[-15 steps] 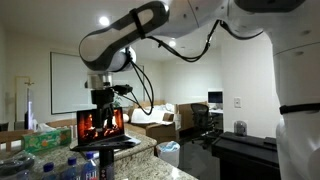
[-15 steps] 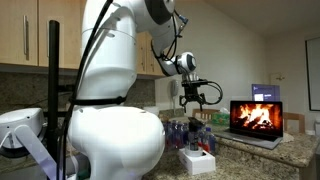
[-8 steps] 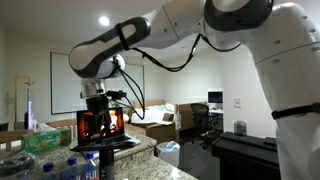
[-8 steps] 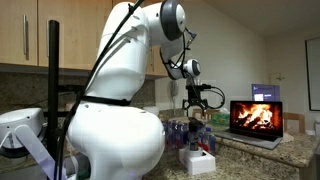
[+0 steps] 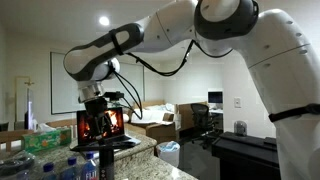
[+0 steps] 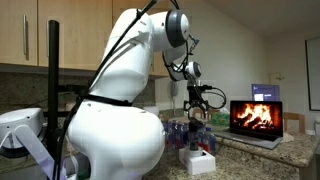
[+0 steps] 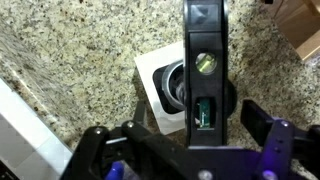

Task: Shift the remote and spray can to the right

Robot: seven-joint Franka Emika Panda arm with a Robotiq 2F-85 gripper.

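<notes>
Granite counter (image 7: 80, 50) shows beneath the spread, empty gripper (image 6: 203, 103), hanging beside the laptop (image 6: 257, 116), with what is probably the remote (image 7: 205, 70) centred below it; best to drop straight, pinch its long edges squarely, and stay clear of the laptop while shifting.

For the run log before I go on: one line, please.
pincer open | over granite counter | dark oblong centred in wrist view | laptop beside
</notes>
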